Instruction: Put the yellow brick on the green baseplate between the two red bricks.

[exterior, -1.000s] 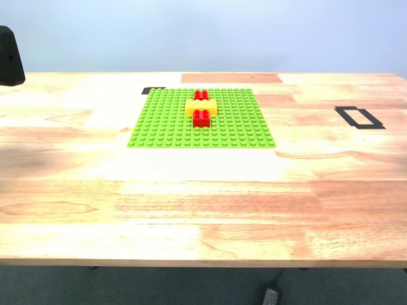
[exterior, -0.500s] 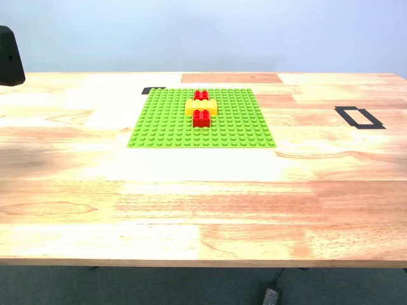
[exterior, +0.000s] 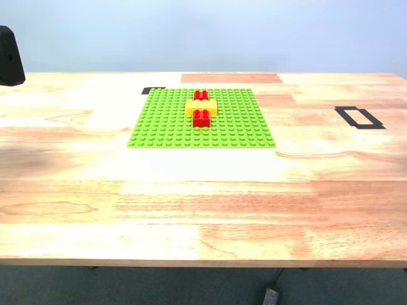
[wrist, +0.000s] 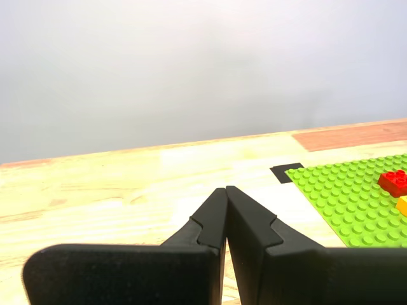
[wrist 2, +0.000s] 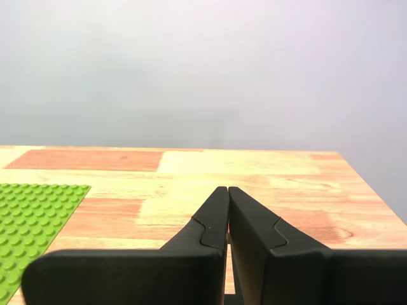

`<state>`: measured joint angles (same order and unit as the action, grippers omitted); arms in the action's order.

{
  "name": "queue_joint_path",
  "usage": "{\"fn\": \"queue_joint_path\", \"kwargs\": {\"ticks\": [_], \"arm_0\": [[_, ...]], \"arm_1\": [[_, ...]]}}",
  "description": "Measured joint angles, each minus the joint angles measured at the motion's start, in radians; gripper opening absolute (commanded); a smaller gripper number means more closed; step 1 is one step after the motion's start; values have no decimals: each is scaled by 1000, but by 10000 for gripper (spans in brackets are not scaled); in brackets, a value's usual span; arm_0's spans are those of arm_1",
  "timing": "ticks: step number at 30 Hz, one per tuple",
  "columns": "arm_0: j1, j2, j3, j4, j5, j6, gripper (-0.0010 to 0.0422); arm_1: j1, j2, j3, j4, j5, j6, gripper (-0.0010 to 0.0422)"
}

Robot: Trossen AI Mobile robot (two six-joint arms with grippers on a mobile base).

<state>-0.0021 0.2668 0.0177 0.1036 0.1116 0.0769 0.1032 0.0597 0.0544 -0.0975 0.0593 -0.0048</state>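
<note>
The green baseplate lies flat on the wooden table at mid-back. The yellow brick sits on it between the two red bricks, one behind and one in front, all touching in a row. My first gripper is shut and empty, held above the table off to the side of the baseplate; one red brick and a bit of the yellow brick show at the frame edge. My second gripper is shut and empty, beside the baseplate's other side.
A black tape rectangle marks the table at the exterior view's right. A small black tape mark lies at the baseplate's back corner. A dark arm part shows at the exterior view's left edge. A darker wood patch lies behind the baseplate.
</note>
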Motion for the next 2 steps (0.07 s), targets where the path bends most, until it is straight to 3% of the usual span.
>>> {"fn": "queue_joint_path", "kwargs": {"ticks": [2], "arm_0": [[0, 0, 0, 0, 0, 0, 0]], "arm_1": [[0, 0, -1, 0, 0, 0, 0]]}}
